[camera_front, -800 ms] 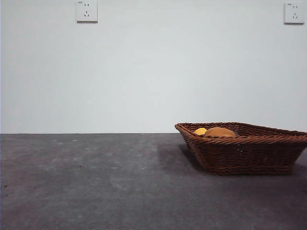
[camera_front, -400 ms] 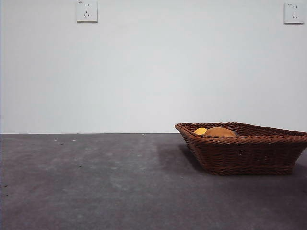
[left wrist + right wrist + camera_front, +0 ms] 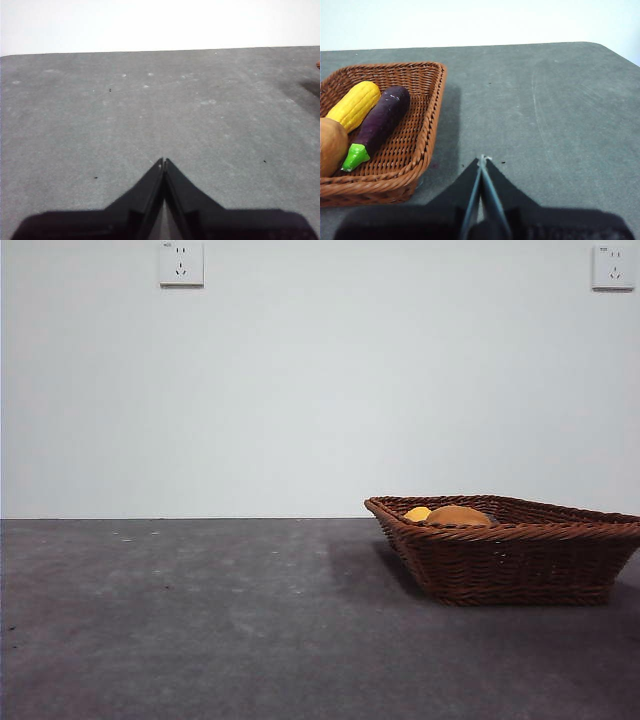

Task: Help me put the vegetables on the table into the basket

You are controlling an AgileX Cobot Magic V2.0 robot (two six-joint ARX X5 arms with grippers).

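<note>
Basket: the basket [image 3: 427,107] is sitting on the worktop [image 3: 545,100] just beside the right gripper [image 3: 481,161], off to one side of its fingers, not touching them.
Vegetables: all 3 are lying inside the basket. The eggplant [image 3: 382,120] is lying alongside the corn cob [image 3: 354,104], and the potato [image 3: 330,145] is showing only partly at the picture's edge, next to the eggplant's green stem end.
Front view: the potato [image 3: 458,515] and corn cob [image 3: 418,512] are peeking over the basket [image 3: 510,560] rim; the eggplant is hiding below it. Neither arm is showing here.
Right fingers: they are pressing together, tip to tip, holding nothing.
Left gripper [image 3: 163,162]: its fingers are also meeting with nothing between them, with only bare worktop [image 3: 150,110] ahead of them.
Task state: judging by this, nothing is left to pick up and the loading looks finished.
Risk: the right fingers are sitting close to the basket's flared side, so a sideways swing toward it could be nudging or tipping the light wicker and rolling the vegetables out.
</note>
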